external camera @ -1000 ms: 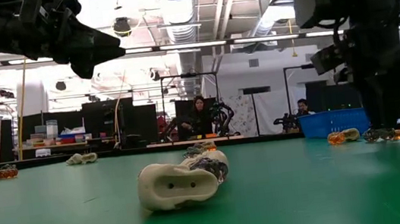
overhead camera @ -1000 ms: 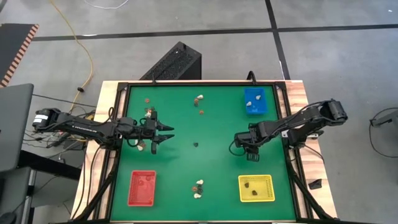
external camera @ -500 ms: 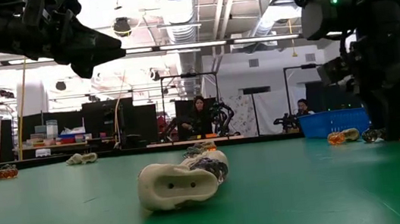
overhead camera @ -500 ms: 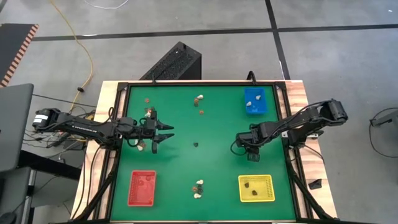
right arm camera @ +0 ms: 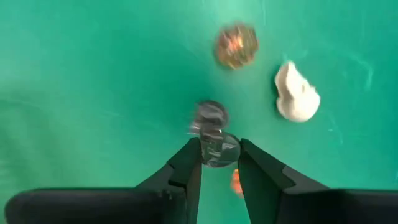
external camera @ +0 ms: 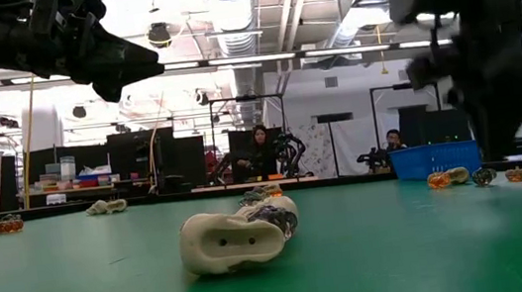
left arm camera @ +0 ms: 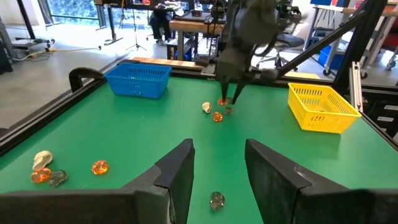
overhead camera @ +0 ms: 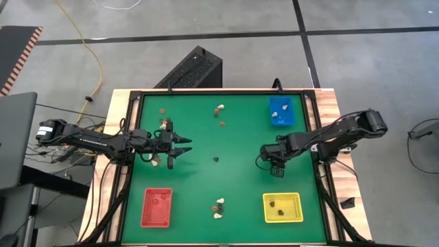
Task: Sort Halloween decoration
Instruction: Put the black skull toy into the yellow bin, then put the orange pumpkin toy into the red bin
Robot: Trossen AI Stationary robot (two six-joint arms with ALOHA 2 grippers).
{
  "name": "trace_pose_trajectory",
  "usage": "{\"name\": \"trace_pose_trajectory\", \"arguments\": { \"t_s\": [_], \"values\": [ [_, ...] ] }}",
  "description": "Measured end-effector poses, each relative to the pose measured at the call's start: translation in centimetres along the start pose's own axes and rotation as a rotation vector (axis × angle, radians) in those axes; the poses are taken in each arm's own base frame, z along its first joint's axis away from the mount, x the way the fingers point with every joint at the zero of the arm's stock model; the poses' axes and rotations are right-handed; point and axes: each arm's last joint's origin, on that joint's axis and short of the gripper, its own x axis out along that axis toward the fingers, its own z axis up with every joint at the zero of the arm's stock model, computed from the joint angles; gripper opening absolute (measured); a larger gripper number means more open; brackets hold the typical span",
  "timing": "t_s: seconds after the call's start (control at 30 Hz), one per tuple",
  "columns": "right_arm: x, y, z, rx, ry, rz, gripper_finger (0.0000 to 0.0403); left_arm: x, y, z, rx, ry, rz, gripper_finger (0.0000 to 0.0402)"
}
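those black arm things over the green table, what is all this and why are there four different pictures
They are two robot arms, each ending in a two-finger gripper. One picture looks straight down, one looks level across the green table, and two come from cameras on the wrists.

Scattered on the table are tiny Halloween trinkets, cream, orange and dark, to be sorted into the red tray, yellow tray and blue tray.

The right gripper has its fingers around a dark trinket, next to an orange trinket and a cream skull. The left gripper waits on the left side, open and holding nothing.
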Motion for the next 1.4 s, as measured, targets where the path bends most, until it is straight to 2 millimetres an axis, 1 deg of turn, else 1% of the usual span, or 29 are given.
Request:
{"name": "trace_pose_trajectory", "arguments": {
  "t_s": [0.1,0.2,0.33,0.53,0.73,0.83,0.97,1.23,1.4],
  "values": [
    [-2.2,1.2,0.1,0.052,-0.031,0.057,0.0127,0.0,0.0,0.0,0.0,0.0,0.0,0.0132],
    [-4.3,2.8,-0.1,0.172,-0.054,0.154,0.0124,0.0,0.0,0.0,0.0,0.0,0.0,0.0132],
    [-5.9,5.8,-1.4,0.321,-0.055,0.259,0.0123,0.0,0.0,0.0,0.008,0.0,0.0,0.0132],
    [-6.5,10.0,-4.4,0.424,0.004,0.365,0.0126,0.0,0.0,0.0,0.029,0.0,0.0,0.0132],
    [-6.2,12.6,-6.3,0.468,-0.018,0.381,0.0127,0.0,0.0,0.0,0.042,0.0,0.0,0.0132],
    [-5.6,13.4,-6.7,0.515,-0.019,0.367,0.0127,0.0,0.0,0.0,0.036,0.002,0.0,0.0132],
    [-4.8,13.9,-7.1,0.56,0.015,0.333,0.0133,0.0,0.0,0.0,0.026,0.001,-0.001,0.0132],
    [-4.5,13.8,-7.0,0.569,0.044,0.319,0.0187,0.0,0.0,0.0,0.016,0.001,-0.01,0.0132],
    [-4.9,13.3,-6.5,0.463,0.036,0.336,0.0218,0.0,0.0,0.0,0.015,0.001,-0.011,0.0132]
  ]
}}
